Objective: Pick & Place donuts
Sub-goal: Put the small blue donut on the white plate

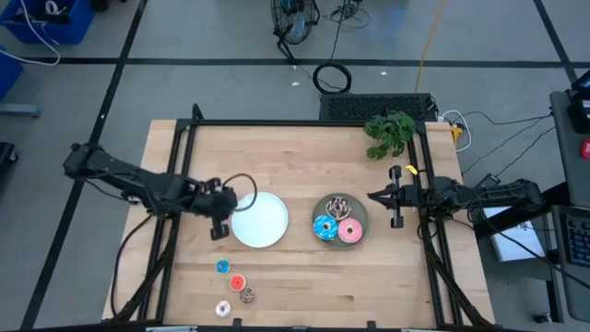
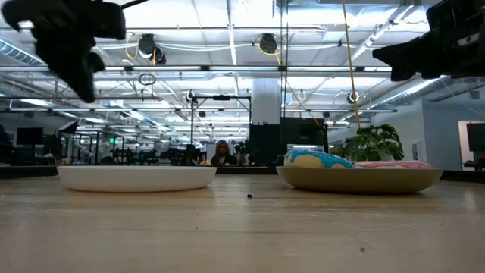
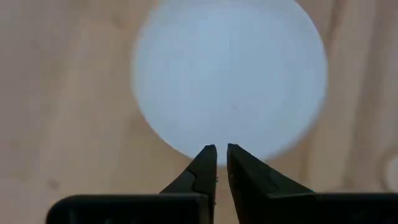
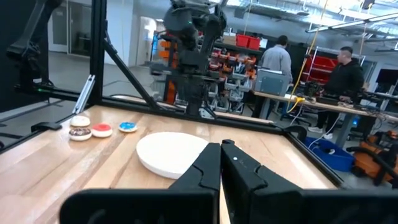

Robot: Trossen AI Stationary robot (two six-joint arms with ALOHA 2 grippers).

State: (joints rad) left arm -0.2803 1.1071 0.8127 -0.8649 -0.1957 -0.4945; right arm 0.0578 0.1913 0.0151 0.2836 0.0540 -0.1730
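Seven donuts total, counted off the high view. Three large ones sit on the round grey plate (image 1: 320, 210), right of centre on the wooden surface (image 1: 295, 157): brown drizzled donut (image 1: 336, 205) at 12 o'clock on the plate, blue sprinkled donut (image 1: 324, 227) at 7 o'clock, pink donut (image 1: 349, 231) at 5 o'clock, all three packed touching. Four tiny ones lie loose on the surface, well off at 7 o'clock from the white plate (image 1: 260, 219): tiny blue donut (image 1: 222, 266), tiny red donut (image 1: 237, 282), tiny brown donut (image 1: 246, 295), tiny white donut (image 1: 222, 309). Red and brown nearly touch; blue and white stand a bit apart. One white plate, nothing on it, just left of the grey plate, near but not touching.

Left claw (image 1: 219, 210) hangs at the white plate's 9 o'clock edge; the left wrist view shows its fingers (image 3: 204, 167) nearly together with a thin slit between, holding nothing, tips over the plate rim. Right claw (image 1: 373, 195) hangs just at 3 o'clock of the grey plate, fingers (image 4: 205, 167) pressed together, holding nothing. In the low view both claws are up off the surface.

One green plant (image 1: 390, 132) at the surface's far right corner. Two people (image 4: 278, 57) stand at benches in the room behind.
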